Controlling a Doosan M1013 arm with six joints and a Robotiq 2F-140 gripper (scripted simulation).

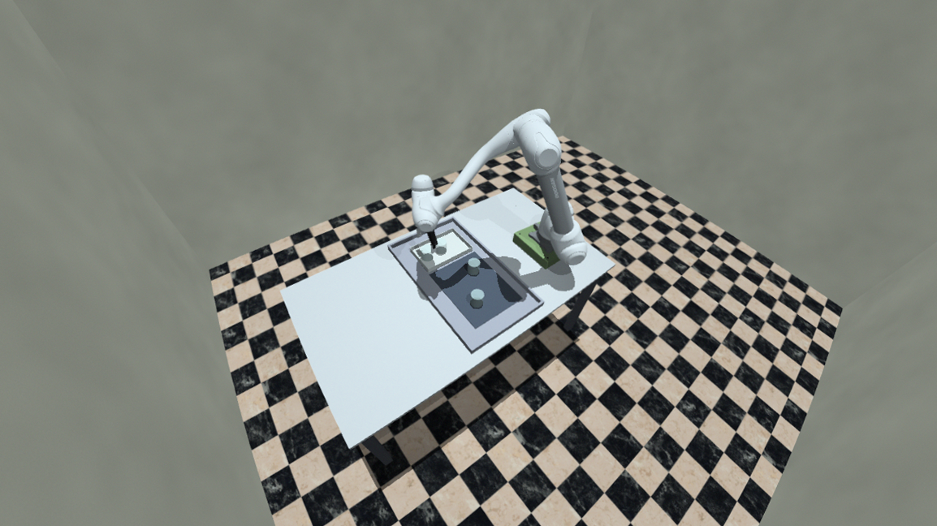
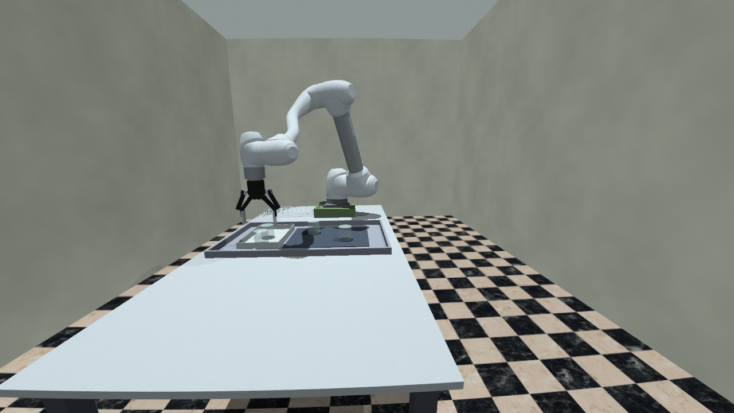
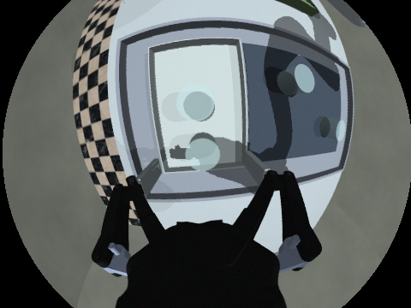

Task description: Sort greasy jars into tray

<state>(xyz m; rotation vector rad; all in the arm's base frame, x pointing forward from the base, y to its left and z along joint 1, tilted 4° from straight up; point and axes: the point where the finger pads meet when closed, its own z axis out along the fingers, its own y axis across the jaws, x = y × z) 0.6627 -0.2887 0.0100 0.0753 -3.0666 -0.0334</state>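
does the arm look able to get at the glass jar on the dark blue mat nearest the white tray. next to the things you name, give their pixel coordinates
Probably yes: the gripper [image 2: 258,218] [image 3: 202,162] is open, and nothing stands over that jar [image 1: 473,266] [image 2: 313,228] [image 3: 304,78].

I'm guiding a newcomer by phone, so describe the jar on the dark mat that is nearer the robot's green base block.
On the long table, find the grey-rimmed surround holding a pale tray and a dark mat. Two glass jars stand on that mat. You want the one closer to the pale tray; its neighbour stands farther from it.
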